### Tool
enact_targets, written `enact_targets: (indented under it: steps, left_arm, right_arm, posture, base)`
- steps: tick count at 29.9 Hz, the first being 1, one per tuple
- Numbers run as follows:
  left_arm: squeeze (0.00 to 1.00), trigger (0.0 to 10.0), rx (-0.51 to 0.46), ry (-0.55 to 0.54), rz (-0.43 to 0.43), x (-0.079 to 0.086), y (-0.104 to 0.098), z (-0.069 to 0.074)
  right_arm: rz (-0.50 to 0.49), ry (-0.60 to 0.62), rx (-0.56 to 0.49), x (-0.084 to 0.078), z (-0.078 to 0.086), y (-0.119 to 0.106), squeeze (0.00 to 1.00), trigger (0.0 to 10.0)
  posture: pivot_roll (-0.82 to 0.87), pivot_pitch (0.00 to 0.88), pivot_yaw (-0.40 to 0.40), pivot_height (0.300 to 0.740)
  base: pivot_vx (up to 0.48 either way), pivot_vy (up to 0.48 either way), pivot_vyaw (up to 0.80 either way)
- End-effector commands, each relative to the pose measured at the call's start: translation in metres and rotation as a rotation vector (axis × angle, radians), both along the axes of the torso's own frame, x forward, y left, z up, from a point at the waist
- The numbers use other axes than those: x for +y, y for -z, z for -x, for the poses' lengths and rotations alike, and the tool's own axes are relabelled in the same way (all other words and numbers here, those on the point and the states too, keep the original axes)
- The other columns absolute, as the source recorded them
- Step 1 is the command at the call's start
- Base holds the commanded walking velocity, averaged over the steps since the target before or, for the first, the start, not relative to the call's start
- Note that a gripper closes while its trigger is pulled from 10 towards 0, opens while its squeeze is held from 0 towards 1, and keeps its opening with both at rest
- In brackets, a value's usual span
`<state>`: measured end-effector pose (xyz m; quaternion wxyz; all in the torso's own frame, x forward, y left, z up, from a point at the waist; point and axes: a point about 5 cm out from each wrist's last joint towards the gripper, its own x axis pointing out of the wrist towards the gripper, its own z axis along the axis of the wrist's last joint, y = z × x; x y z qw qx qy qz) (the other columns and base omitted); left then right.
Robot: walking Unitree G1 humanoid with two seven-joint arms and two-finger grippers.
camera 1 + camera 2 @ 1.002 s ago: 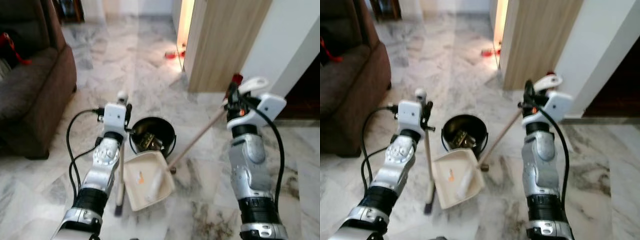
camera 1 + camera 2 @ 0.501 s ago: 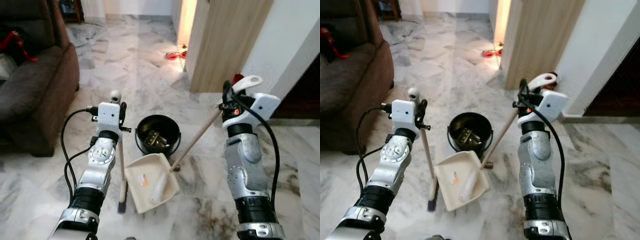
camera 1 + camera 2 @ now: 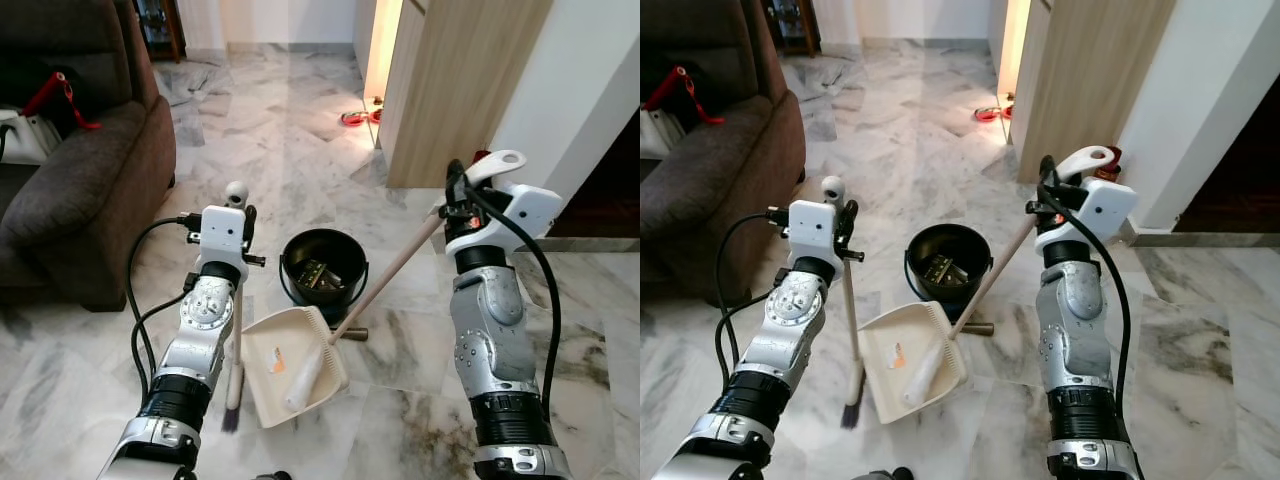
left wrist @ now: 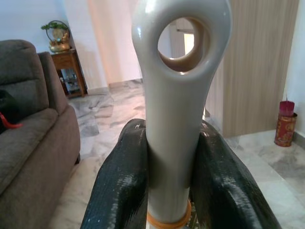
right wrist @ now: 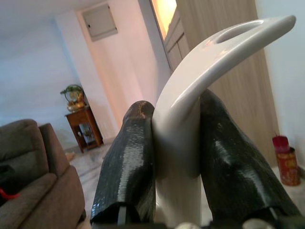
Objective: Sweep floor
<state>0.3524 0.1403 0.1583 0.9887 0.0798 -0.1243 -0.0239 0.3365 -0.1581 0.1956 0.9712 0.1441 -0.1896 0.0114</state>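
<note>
Left hand [image 4: 171, 162] was pinched on the pale handle of the broom [image 3: 236, 330], both black fingers [image 4: 121, 186] pressed against its sides just under the hanging hole. Broom stood nearly upright below that hand, bristles down on the marble floor [image 3: 300, 170].

Right hand [image 5: 176, 157] was clamped on the curved white grip of the dustpan handle [image 3: 392, 268], fingers squeezing it on either side. From that hand the wooden pole slanted down and toward the left hand, ending at the cream dustpan [image 3: 290, 360], which lay on the floor between the two arms. Inside the pan lay the white lower end of its handle and a small orange scrap [image 3: 277, 366].

Black bucket [image 3: 322, 265] with debris inside sat just beyond the dustpan, beside the pole, between both hands. Brown sofa [image 3: 70, 190] was out past the left hand; a wooden panel [image 3: 450, 90] stood beyond the right hand. A red object [image 3: 352, 118] lay far off on the floor.
</note>
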Motion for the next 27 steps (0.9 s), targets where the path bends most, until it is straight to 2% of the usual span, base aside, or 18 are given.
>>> enact_targets:
  steps: [1, 7, 27]
  left_arm:
    - [0.0, 10.0, -0.079, -0.002, -0.002, -0.001, -0.018, -0.001]
    - [0.0, 10.0, -0.085, -0.013, -0.003, 0.001, -0.019, -0.001]
    - [0.0, 10.0, -0.085, -0.04, -0.009, 0.002, -0.018, -0.001]
  right_arm:
    - [-0.023, -0.002, -0.118, 0.002, 0.003, -0.027, 0.0, 10.0]
    - [-0.05, 0.044, -0.166, -0.003, 0.005, -0.036, 0.0, 10.0]
    - [-0.021, 0.009, -0.162, 0.003, 0.005, -0.035, 0.0, 10.0]
  posture:
    - [0.12, 0.004, -0.018, 0.74]
    - [0.12, 0.014, -0.021, 0.74]
    - [0.13, 0.028, -0.027, 0.74]
  base:
    - [0.0, 0.0, 0.0]
    - [0.0, 0.0, 0.0]
    - [0.292, 0.0, 0.0]
